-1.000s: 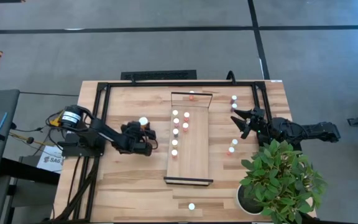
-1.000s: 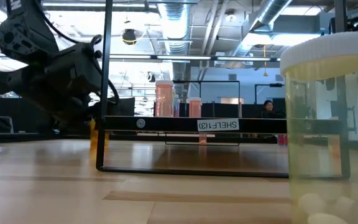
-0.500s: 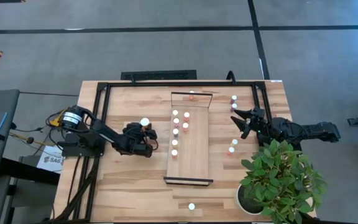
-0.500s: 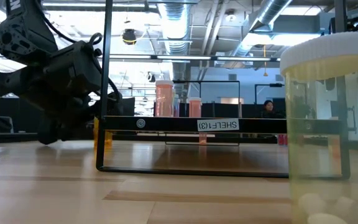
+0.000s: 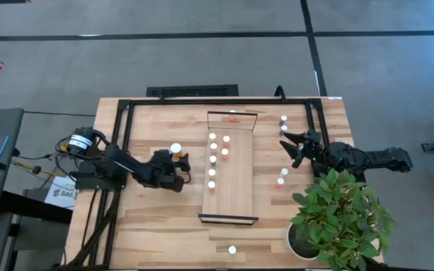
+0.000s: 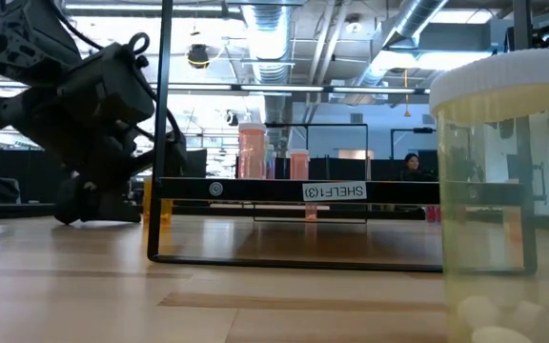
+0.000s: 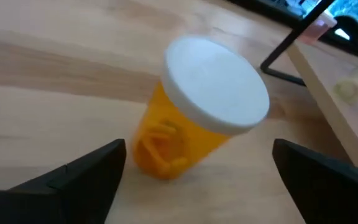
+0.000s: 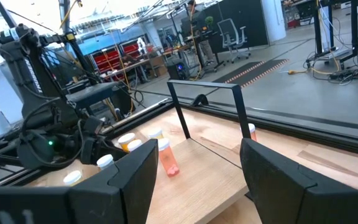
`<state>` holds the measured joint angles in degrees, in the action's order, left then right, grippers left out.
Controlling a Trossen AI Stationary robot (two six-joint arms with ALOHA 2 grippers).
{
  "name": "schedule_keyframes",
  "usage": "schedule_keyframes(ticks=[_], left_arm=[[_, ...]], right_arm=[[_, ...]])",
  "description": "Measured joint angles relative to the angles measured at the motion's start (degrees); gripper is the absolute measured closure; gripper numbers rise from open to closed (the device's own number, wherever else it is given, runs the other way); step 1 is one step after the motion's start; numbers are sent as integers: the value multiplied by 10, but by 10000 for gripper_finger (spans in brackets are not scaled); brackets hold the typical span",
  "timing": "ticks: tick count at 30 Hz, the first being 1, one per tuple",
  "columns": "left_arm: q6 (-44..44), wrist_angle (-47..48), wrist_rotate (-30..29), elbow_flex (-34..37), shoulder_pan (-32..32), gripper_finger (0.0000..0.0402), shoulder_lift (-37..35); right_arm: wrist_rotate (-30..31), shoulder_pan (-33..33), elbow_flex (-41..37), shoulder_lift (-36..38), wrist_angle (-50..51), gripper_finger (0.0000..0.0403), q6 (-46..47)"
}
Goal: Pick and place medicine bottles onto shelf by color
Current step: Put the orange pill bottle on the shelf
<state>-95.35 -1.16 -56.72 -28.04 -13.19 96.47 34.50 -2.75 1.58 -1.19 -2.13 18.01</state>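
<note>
The slatted pale wooden surface [image 5: 157,218] carries a long pale wooden shelf [image 5: 236,192] with several white-capped bottles — colours hard to tell from above. The left gripper [image 5: 178,172] stands low, fingers open beside an upright orange white-capped bottle [image 7: 194,115]. The right gripper [image 5: 288,147] waits right of the shelf, fingers apart.

A white tag [image 6: 335,191] on the shelf's dark end rail [image 6: 255,191] read "SHELF1(3)"; no other lettering could be read.
</note>
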Motion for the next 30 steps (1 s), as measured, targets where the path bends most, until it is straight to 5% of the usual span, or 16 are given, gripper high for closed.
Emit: schedule_keyframes(ticks=[10, 23, 30], left_arm=[[-22, 85, 144, -2, 0, 15, -85], [5, 344, 515, -44, 76, 15, -245], [98, 481, 542, -167, 138, 15, -228]], right_arm=[[0, 0, 0, 0, 0, 152, 0], [0, 0, 0, 0, 0, 152, 0], [0, 0, 0, 0, 0, 152, 0]])
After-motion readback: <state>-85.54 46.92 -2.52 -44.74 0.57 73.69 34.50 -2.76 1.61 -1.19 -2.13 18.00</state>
